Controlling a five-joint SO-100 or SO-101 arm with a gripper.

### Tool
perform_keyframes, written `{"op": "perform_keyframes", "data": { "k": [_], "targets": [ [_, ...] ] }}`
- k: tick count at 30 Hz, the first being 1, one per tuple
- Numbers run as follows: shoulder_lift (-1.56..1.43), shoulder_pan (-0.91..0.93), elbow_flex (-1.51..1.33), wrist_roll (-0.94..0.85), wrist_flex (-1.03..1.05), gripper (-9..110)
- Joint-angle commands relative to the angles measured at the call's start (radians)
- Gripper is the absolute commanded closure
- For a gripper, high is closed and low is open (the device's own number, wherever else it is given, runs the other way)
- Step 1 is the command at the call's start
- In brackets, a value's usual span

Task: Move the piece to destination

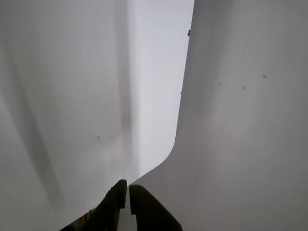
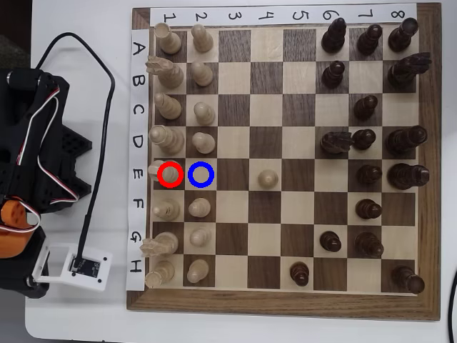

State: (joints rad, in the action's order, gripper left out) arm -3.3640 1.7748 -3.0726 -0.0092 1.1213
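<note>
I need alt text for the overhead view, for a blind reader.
A wooden chessboard holds pale pieces at left and dark pieces at right. A red ring marks a pale cream piece; a blue ring marks the empty square beside it.

Your overhead camera looks straight down on the whole chessboard, with the arm at its left edge. Your wrist camera faces blank white surfaces past the gripper tips, sharing only the table's rounded corner with it.
</note>
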Motion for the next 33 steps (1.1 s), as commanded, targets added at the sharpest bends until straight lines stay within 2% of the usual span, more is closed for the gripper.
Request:
{"op": "perform_keyframes", "data": {
  "k": [1,11,16,26,33],
  "targets": [
    [-0.029,-0.023,0.078,0.032,0.017,101],
    [0.186,-0.054,0.433,0.225,-0.041,101],
    [0.337,-0.084,0.664,0.325,-0.003,101],
    [0.591,-0.27,1.163,0.621,0.164,101],
    [0.629,-0.43,1.331,0.742,0.258,101]
  ]
}}
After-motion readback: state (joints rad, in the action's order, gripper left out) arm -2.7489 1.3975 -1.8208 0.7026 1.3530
